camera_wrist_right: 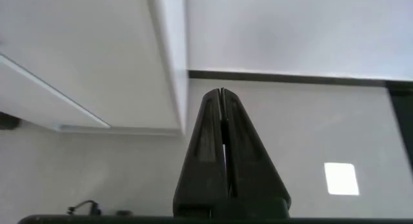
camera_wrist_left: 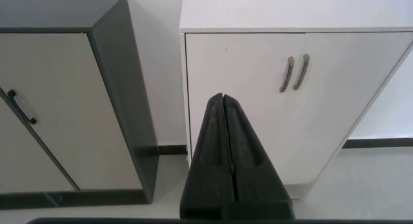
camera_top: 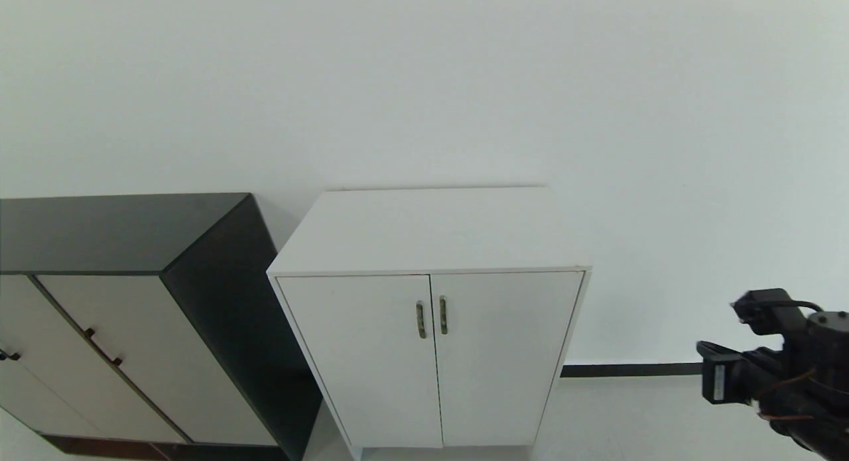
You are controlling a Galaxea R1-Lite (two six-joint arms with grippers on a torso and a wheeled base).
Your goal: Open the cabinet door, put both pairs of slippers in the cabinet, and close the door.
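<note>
Left of the white cabinet (camera_top: pixel 424 229), a black cabinet (camera_top: pixel 225 302); doors (camera_top: pixel 371 361) shut; left gripper (camera_wrist_left: pixel 223 99) and right gripper (camera_wrist_right: pixel 221 93) fingers pressed together.

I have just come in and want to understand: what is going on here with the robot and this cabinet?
The robot faces a white cabinet with both doors shut. The left gripper, shut and empty, points at its front without touching it. The right gripper, also shut and empty, hangs low beside the cabinet, over the floor. No door is open now.
</note>
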